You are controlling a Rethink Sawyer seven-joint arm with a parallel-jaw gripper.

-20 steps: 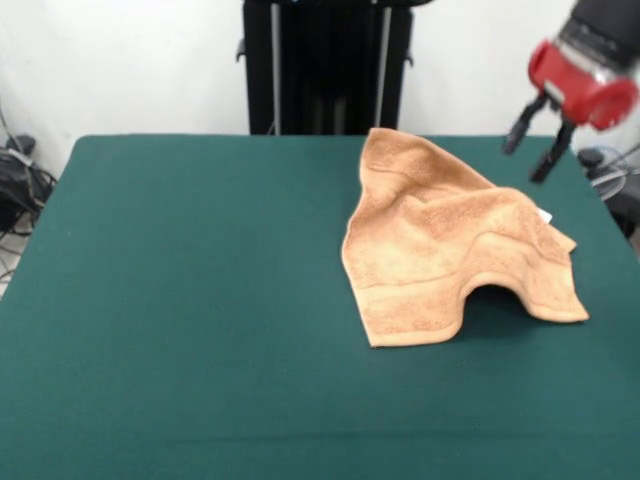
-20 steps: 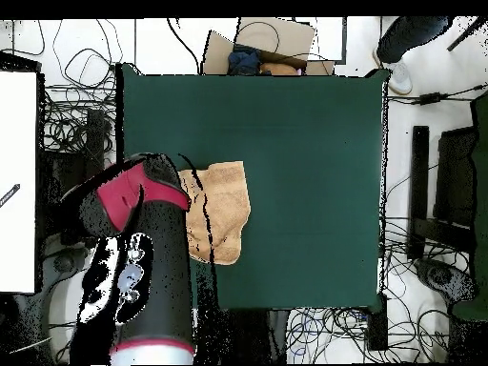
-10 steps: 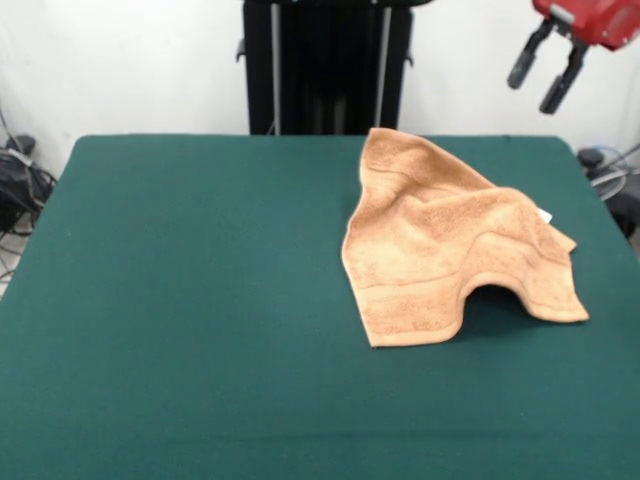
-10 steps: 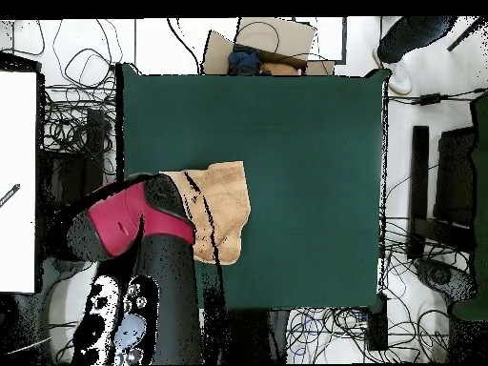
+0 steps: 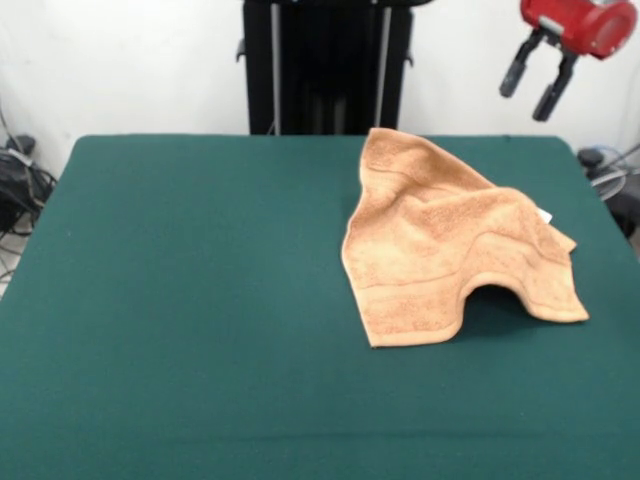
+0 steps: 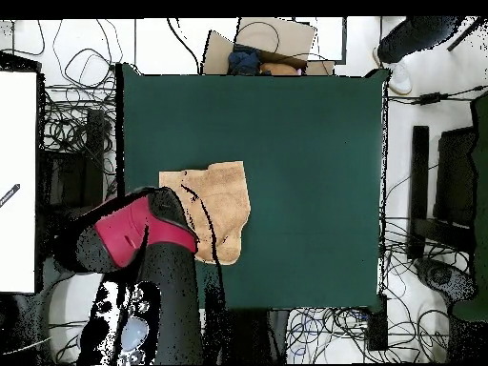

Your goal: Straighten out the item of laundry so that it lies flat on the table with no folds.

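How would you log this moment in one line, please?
pincer: open, raised, empty | orange-tan terry-cloth towel: rumpled, folded | dark green felt table

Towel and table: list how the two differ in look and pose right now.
The towel is light orange-tan terry; the table is dark green and felt-like. The towel is small and sits toward one side; the table is far larger and spreads well past it. The towel is rumpled, with one edge arched up off the surface; the table lies flat. Both are plain cloth-like surfaces, and the gripper touches neither.
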